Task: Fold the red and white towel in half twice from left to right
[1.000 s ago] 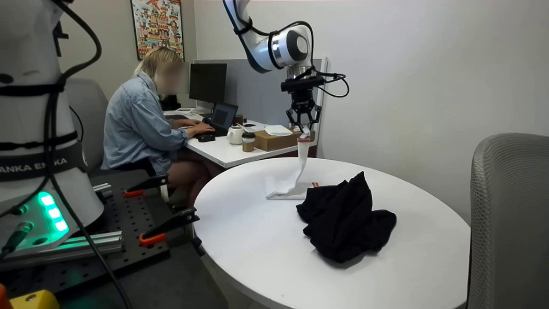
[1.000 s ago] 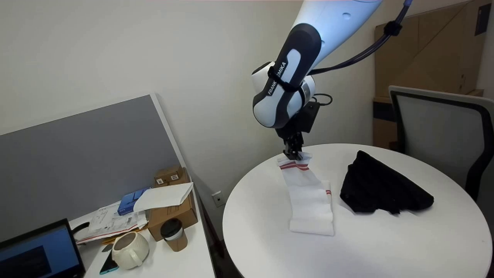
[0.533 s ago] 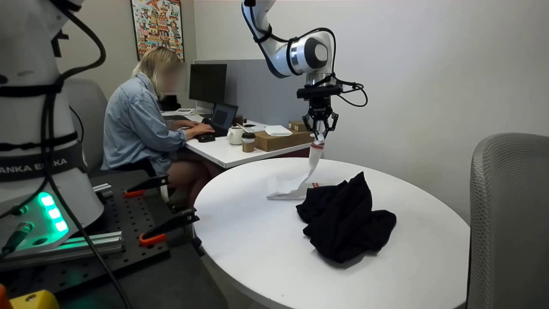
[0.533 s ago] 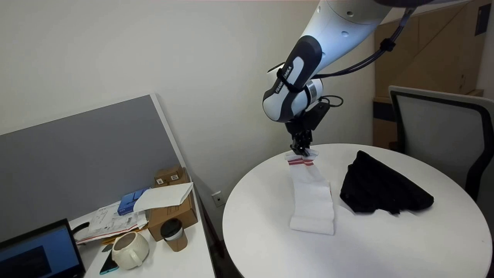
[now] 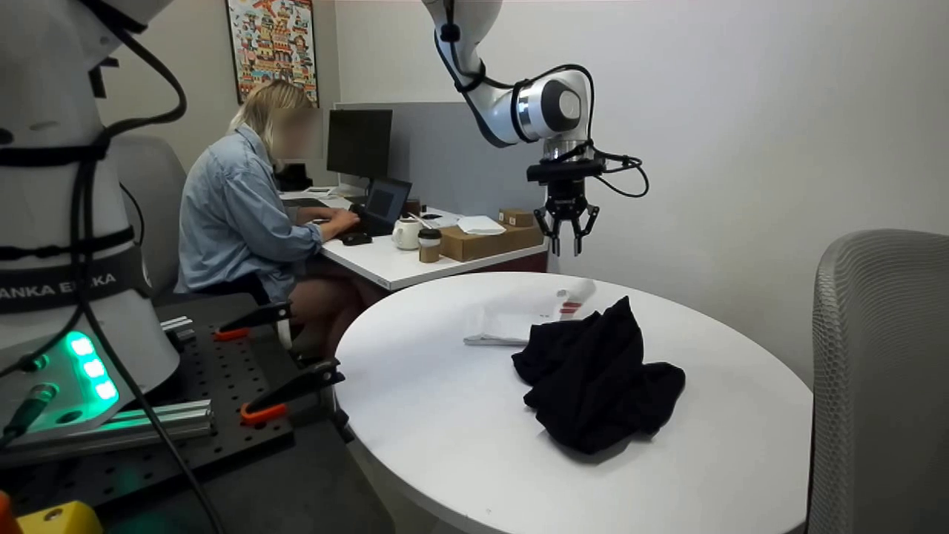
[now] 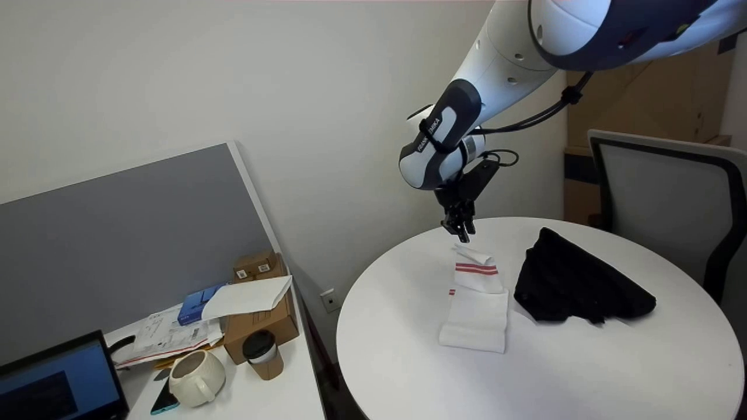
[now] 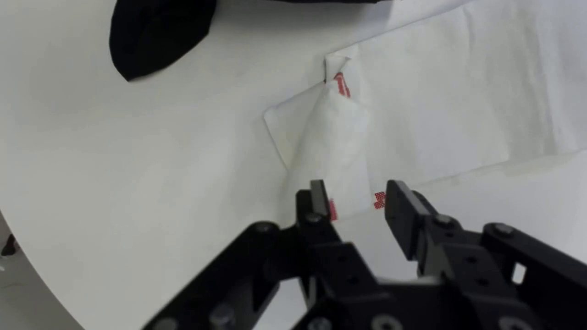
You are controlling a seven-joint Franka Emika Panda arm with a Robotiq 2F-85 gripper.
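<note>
White woven cloth with narrow red stripes, the long towel (image 6: 477, 302) lies right of centre in the lower half of an exterior view, on a round white tabletop (image 6: 402, 373). Its lower stretch looks flat and layered, but its upper end, crossed by the full stripes, is rumpled and skewed. Above that end hangs the black two-fingered gripper (image 7: 355, 192), its fingers a modest gap apart, with nothing between them and the cloth clear below. The likeliest trouble, I judge, is the rumple itself: unless it is smoothed, the fold will be lumpy, and a fresh pinch there could take two layers or just a loose pleat, so the edges would not meet. Coming down with so modest a gap might also shove the thin cloth along rather than gather it. A sideways pull could slide the whole light towel over the smooth top instead of turning one half over. Finally, the crumpled black fabric heap (image 6: 575, 283) sits just beside the towel, to its right in that frame; a sweep that way could snag it or drop cloth onto it.
</note>
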